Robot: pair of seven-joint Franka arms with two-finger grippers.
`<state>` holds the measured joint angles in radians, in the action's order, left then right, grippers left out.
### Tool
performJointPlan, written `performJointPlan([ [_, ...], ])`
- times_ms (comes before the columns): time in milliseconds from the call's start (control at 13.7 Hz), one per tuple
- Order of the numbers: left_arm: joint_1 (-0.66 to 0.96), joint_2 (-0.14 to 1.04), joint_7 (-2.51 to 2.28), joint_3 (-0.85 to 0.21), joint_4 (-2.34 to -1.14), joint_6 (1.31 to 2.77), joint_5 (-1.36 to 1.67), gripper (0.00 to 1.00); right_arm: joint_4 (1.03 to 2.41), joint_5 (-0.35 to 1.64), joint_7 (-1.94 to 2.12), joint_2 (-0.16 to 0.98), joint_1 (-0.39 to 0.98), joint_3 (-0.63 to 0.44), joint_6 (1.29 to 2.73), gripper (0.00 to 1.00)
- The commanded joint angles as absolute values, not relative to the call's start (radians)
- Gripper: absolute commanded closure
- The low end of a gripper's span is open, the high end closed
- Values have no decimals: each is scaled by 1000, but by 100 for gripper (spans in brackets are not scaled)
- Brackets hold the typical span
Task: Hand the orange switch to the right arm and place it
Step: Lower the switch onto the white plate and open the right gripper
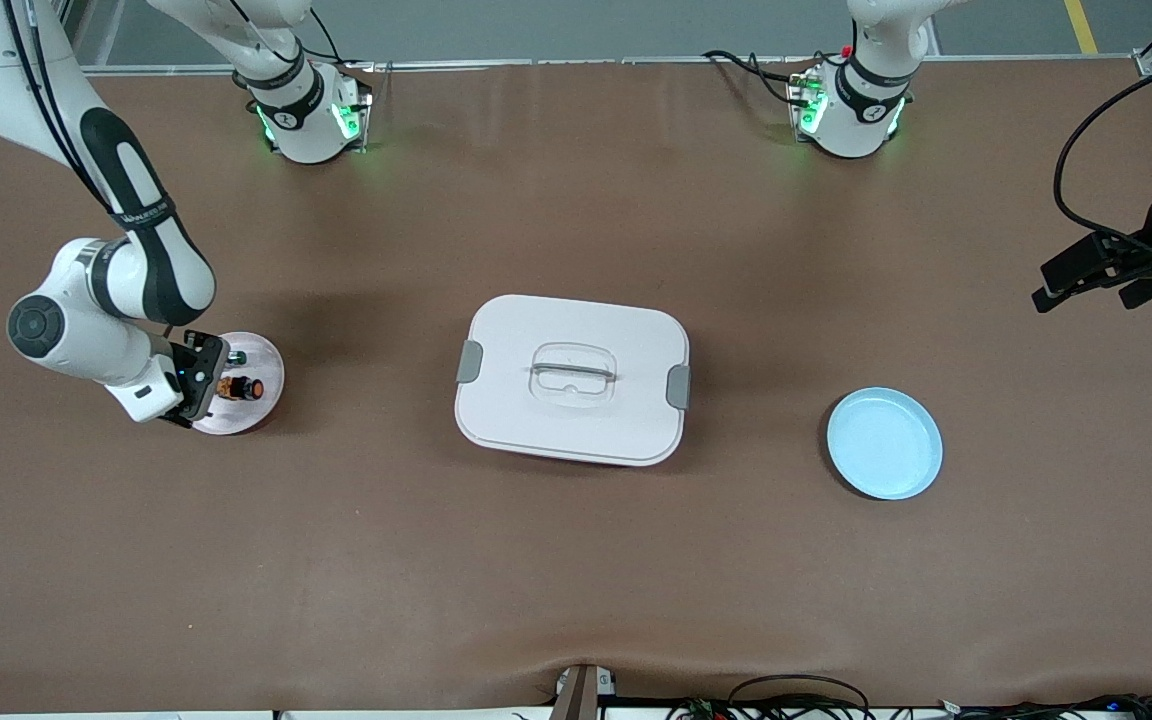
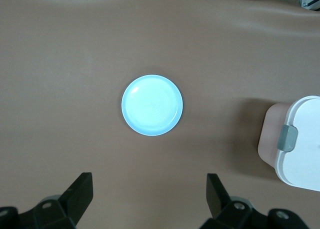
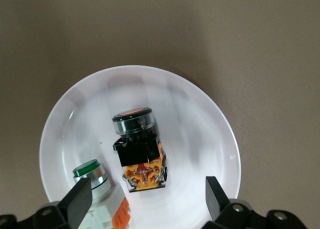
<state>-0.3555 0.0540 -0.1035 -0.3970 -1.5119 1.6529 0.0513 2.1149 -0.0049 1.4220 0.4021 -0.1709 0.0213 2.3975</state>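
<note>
The orange switch (image 1: 242,387), black with a round orange cap, lies on its side in a small white plate (image 1: 266,398) at the right arm's end of the table. In the right wrist view, the switch (image 3: 138,150) lies mid-plate (image 3: 200,119). My right gripper (image 1: 208,384) hangs open just over this plate, its fingers (image 3: 79,199) on either side of the switch's base and not touching it; it also shows in the right wrist view (image 3: 147,201). My left gripper (image 1: 1086,282) is open and empty in the air over the left arm's end of the table (image 2: 148,194).
A white switch with a green cap (image 3: 91,175) lies in the same plate beside the orange one. A white lidded box (image 1: 572,380) stands mid-table. A light blue plate (image 1: 884,443) sits toward the left arm's end and also shows in the left wrist view (image 2: 152,105).
</note>
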Motion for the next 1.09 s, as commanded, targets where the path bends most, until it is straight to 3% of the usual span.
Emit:
performJointPlan([
  [0, -356, 57, -94, -410, -1491, 1635, 31, 0, 2106, -9, 1295, 354, -170, 28, 2309, 0],
  [582, -322, 52, -94, -390, -1477, 1634, 31, 0, 1838, -14, 879, 324, -156, 25, 1805, 0],
  [1019, -183, 49, -92, -247, -1476, 1634, 32, 0, 1688, -14, 454, 311, -92, 26, 1535, 0],
])
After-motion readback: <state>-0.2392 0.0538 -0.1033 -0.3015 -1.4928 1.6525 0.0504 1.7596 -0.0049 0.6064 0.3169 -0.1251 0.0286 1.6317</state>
